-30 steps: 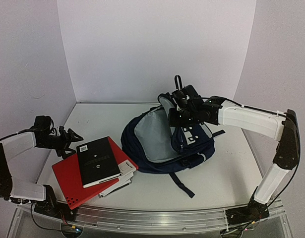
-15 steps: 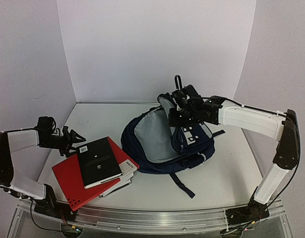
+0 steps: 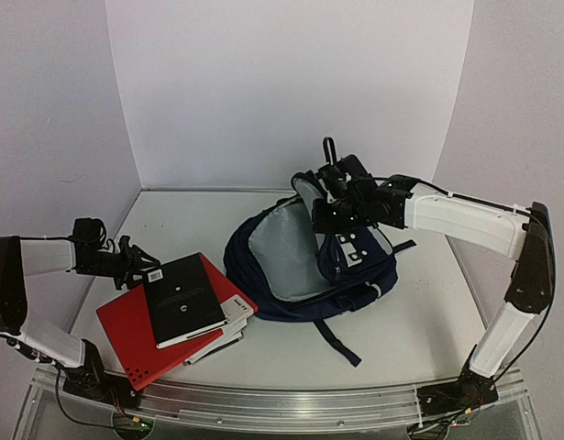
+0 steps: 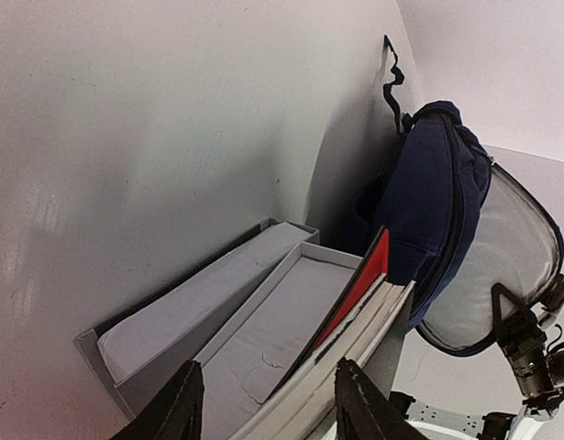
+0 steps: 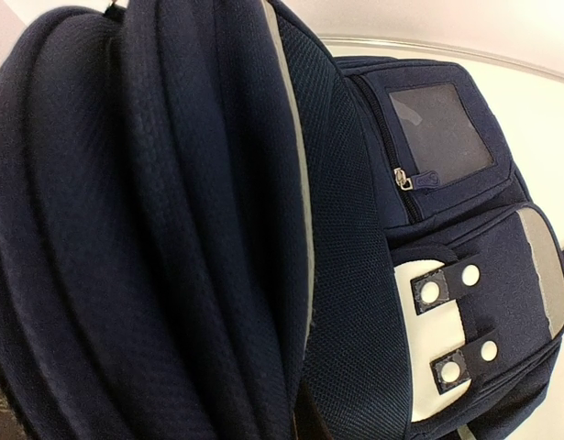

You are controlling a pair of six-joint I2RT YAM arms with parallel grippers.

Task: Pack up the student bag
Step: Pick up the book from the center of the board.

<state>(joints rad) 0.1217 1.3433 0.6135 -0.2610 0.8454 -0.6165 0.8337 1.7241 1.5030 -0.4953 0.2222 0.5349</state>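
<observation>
The student bag (image 3: 350,275), a large dark navy fabric backpack, lies on the white table (image 3: 419,321) with its mouth wide open, so that the pale grey lining (image 3: 277,252) is seen. On its front pocket there are white buckle tabs (image 5: 447,321) with round studs, and above them a small square patch (image 5: 437,128) beside a zipper. A black strap (image 3: 341,344) runs out from under the bag toward the near edge of the table. A thin black loop handle (image 3: 327,151) stands up at the top of the bag.

The right gripper (image 3: 329,197) is at the upper rim of the bag's mouth and is clenched on the fabric there, holding this side raised. In the right wrist view the thick navy folds fill about the left half of the picture, and the fingertips themselves are hidden.

To the left of the bag lies a pile of books: a flat red cover (image 3: 135,344) at the bottom, some white-edged books (image 3: 231,316) nearest to the bag, and a black hardcover book (image 3: 181,298) on top. The pile is near the bag, but I cannot tell if it touches it.

The left gripper (image 3: 139,261) is low, just beside the side of the pile farthest from the bag. Its two black fingers (image 4: 176,412) are spread apart and grasp nothing, with the edge of the pile before them.
</observation>
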